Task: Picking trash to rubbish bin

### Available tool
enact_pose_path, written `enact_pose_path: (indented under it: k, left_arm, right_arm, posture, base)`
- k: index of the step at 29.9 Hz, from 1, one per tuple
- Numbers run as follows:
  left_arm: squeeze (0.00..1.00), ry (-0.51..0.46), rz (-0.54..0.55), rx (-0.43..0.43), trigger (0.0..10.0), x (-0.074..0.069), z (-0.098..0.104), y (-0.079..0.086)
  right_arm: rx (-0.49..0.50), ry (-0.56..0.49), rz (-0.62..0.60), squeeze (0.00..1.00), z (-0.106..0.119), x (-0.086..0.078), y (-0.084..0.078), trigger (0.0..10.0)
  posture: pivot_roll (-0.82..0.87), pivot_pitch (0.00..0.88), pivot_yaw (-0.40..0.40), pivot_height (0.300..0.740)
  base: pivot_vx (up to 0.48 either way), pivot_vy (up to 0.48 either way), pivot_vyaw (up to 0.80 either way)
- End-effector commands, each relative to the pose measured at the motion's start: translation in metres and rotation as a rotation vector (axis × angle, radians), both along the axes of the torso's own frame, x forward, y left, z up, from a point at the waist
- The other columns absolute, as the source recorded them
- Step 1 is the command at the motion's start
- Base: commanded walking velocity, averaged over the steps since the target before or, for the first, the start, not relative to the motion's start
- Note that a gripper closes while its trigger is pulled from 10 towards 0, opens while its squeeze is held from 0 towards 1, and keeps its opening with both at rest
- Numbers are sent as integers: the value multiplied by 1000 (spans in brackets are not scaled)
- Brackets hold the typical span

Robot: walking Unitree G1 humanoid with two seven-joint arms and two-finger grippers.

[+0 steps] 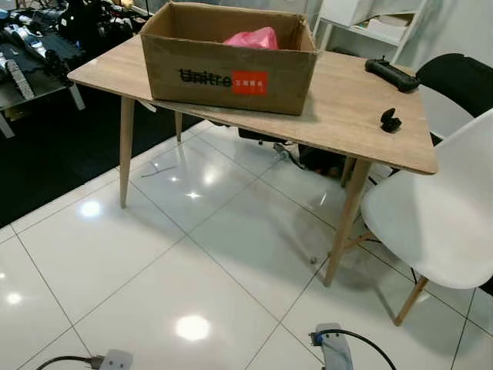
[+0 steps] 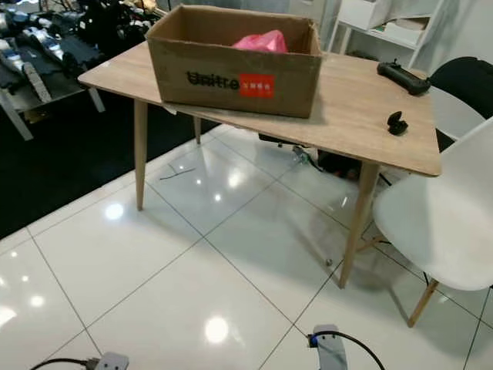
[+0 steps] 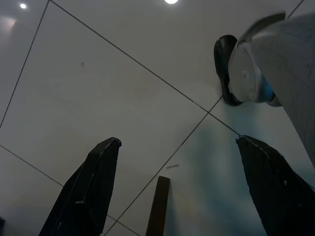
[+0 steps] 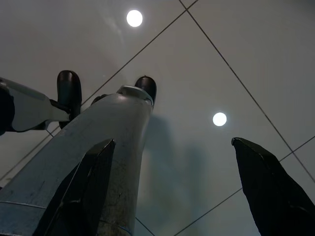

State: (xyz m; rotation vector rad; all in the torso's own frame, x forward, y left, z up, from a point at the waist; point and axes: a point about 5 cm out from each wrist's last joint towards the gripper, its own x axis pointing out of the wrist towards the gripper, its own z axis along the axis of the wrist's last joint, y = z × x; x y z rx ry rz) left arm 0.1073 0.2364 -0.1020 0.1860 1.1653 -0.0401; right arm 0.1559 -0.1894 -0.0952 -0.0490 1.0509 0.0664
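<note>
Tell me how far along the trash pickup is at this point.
A pink bag already lies in the cardboard box on the table. Nothing is in hand: the left pincer and right pincer hang open over the white floor. No loose trash can be made out on the floor.

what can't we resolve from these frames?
- Pink bag: mostly hidden behind the cardboard box wall, eye views.
- Small black object on the table: too small to identify.
- White chair: cut off by the right edge.
</note>
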Motion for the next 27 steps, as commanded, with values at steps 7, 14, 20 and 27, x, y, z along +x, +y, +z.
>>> enact_pose_path:
  k: [7,14,20,27]
  left_arm:
    - [0,8,15,-18,10000,-1,-1,-4]
    - [0,-5,12,-17,10000,6,0,-5]
    - [0,-1,6,-17,10000,6,0,-5]
    - [0,4,5,-13,10000,5,0,-3]
  right_arm:
    - [-18,40,14,0,-2,-5,-4,10000]
    - [-21,30,42,0,0,2,1,10000]
    - [-13,32,52,0,-1,3,7,10000]
    - [-11,39,51,0,-1,2,9,10000]
  posture:
    - [105,55,-27,740]
    - [101,52,-23,740]
    - [94,50,-16,740]
    - [98,53,-12,740]
  base:
    - [0,-319,0]
    - [0,-480,0]
    - [0,-480,0]
    - [0,-480,0]
